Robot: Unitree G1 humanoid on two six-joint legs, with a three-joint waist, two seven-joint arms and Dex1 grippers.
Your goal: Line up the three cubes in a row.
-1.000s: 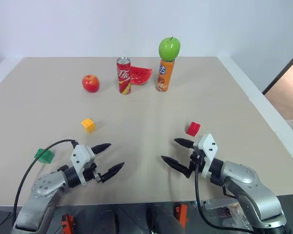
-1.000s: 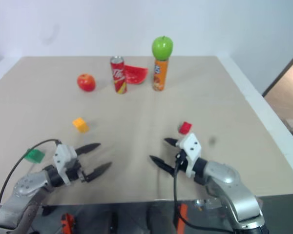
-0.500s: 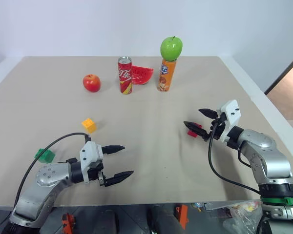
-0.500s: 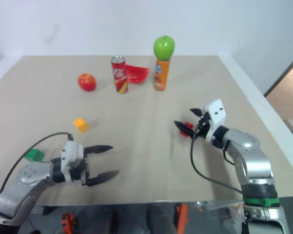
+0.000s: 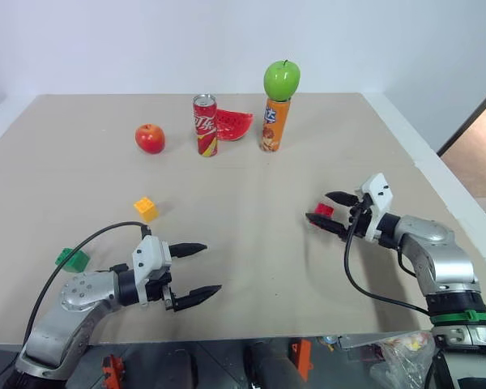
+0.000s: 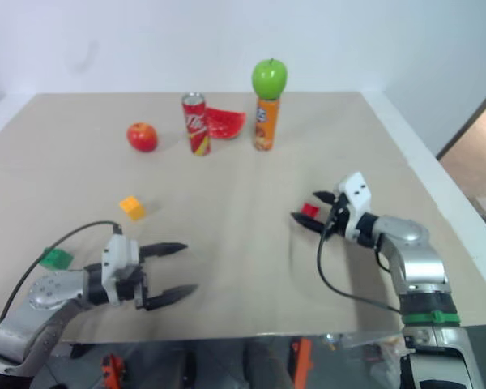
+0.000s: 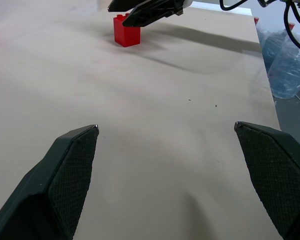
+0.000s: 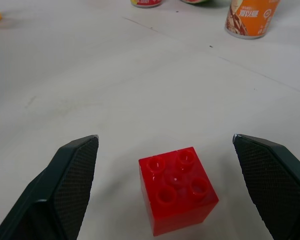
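Observation:
The red cube [image 8: 177, 189] sits on the table at the right, between the spread fingers of my right gripper [image 5: 319, 207]. The gripper is open and neither finger touches the cube. The yellow-orange cube [image 5: 146, 208] lies to the left of the middle. Further left, near the table's left side, is the green cube [image 5: 73, 259]. My left gripper [image 5: 211, 267] hovers open and holds nothing near the front edge, pointing right toward the red cube [image 7: 126, 30] across bare table.
At the back stand a red apple [image 5: 150, 138], a red can [image 5: 205, 125], a watermelon slice [image 5: 233, 124] and an orange can [image 5: 274, 124] with a green apple [image 5: 281, 80] on top. The table's right edge [image 5: 462, 212] runs close behind my right arm.
My right gripper has swung away from the front edge, forward and to the right, and now flanks the red cube. The left gripper has turned clockwise and shifted a little to the right. No cube has shifted.

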